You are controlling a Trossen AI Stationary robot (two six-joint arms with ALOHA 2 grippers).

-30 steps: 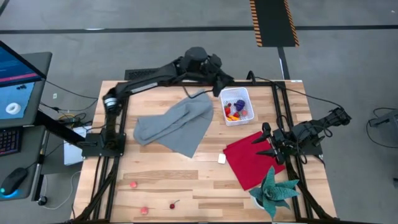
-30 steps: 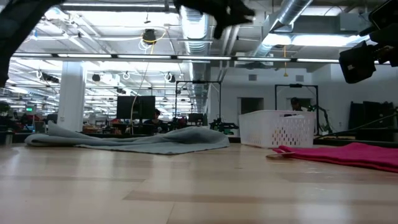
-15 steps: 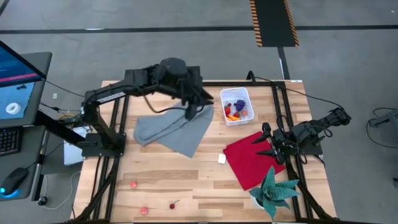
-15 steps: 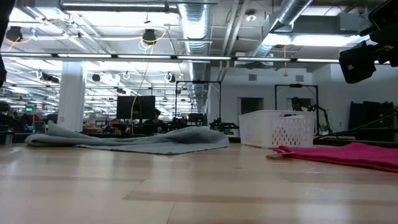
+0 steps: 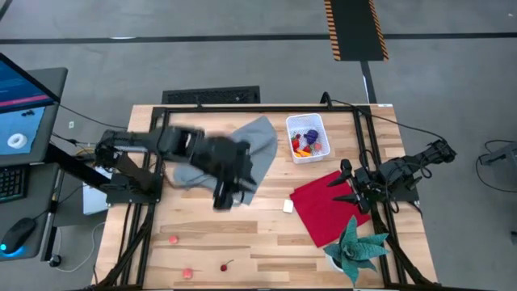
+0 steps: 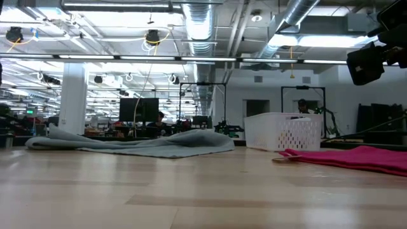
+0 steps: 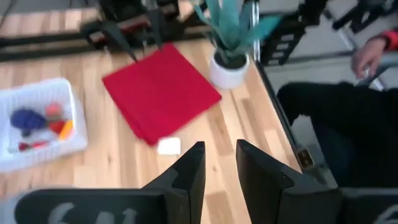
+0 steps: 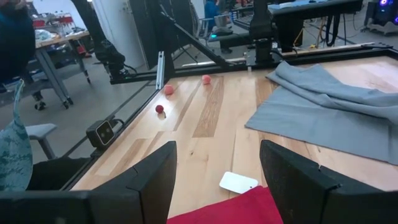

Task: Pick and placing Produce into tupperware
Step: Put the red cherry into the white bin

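Over the grey cloth (image 5: 242, 158) near the table's middle, the left gripper (image 5: 224, 196) is hanging with its fingers slightly parted and empty. Three small red and pink berries (image 5: 187, 273) are lying near the front edge; the tupperware (image 5: 308, 137) is already holding several pieces. Each berry looks light, hard and apt to roll, so pinching across its middle seems best. Beside the red cloth (image 5: 331, 206), the right gripper (image 5: 347, 183) is waiting with fingers apart.

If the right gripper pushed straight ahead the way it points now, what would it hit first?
Probably nothing close by; it would pass above the small white cube at the red cloth's edge. Beyond it is bare table, then three loose produce pieces. Depth is uncertain.
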